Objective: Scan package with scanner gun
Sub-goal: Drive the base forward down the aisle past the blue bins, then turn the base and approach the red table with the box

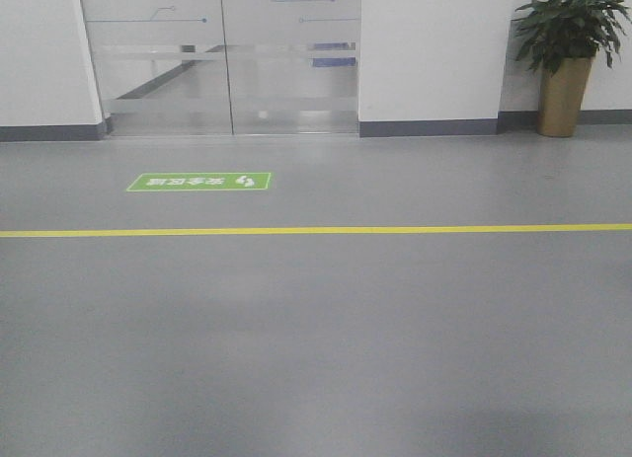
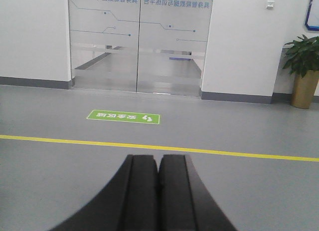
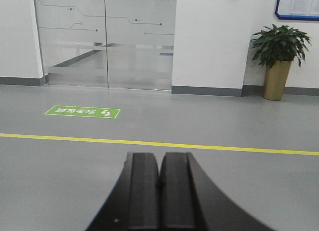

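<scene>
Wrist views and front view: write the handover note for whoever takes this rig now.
Left gripper shut, empty.
Right gripper shut, empty.
Package and scanner gun: in no view; only grey floor, yellow line, green floor sign, glass doors and potted plant show.
Done: nothing that shows.
Left: find both, grasp the scanner gun, scan the package.

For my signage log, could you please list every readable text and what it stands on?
glass door: reversed Chinese lettering, seemingly "具身智能数据与训练平台".
green floor sign: white characters, upside down, blurred.
blue-framed wall board: too small to read.
</scene>
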Available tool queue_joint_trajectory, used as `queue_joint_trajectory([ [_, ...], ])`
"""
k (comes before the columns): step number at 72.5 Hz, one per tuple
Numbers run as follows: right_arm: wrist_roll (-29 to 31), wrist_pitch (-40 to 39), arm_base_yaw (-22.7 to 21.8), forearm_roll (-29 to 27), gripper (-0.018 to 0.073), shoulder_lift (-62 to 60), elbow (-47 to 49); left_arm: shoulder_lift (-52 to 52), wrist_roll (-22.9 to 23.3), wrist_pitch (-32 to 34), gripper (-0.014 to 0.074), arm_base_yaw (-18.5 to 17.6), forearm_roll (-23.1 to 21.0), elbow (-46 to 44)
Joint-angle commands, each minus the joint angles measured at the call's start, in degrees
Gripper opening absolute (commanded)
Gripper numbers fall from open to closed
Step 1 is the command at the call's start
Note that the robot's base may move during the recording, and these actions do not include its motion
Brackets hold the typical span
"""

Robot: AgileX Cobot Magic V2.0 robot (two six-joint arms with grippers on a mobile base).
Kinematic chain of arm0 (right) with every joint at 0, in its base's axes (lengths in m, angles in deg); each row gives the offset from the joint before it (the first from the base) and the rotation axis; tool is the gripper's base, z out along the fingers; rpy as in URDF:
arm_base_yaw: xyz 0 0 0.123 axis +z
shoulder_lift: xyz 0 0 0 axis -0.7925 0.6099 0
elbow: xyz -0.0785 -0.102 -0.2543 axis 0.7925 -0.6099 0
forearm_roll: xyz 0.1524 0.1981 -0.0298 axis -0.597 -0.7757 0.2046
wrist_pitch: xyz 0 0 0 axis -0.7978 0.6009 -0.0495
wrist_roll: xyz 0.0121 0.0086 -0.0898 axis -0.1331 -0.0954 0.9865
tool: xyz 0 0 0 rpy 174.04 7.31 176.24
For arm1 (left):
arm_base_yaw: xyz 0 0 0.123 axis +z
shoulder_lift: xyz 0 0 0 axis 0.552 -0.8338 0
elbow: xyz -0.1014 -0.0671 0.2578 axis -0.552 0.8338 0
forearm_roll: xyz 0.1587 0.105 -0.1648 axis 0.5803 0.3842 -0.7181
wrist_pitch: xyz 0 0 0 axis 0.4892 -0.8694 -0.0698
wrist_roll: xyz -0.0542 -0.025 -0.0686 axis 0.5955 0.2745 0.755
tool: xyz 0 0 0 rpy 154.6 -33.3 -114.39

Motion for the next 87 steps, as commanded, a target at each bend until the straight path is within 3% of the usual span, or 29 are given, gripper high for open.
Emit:
queue_joint_trajectory([
  [1, 0.0, -1.2, -0.3, 0.0, -0.0161, -0.2, 0.0, 0.2, 0.3, 1.0, -0.0111, 0.0, -0.3, -0.1],
  [30, 0.0, -1.2, -0.3, 0.0, -0.0161, -0.2, 0.0, 0.2, 0.3, 1.0, -0.0111, 4.8, -0.3, -0.1],
  [87, 0.0, -1.2, -0.3, 0.0, -0.0161, -0.2, 0.0, 0.2, 0.3, 1.0, -0.0111, 4.8, -0.3, -0.1],
])
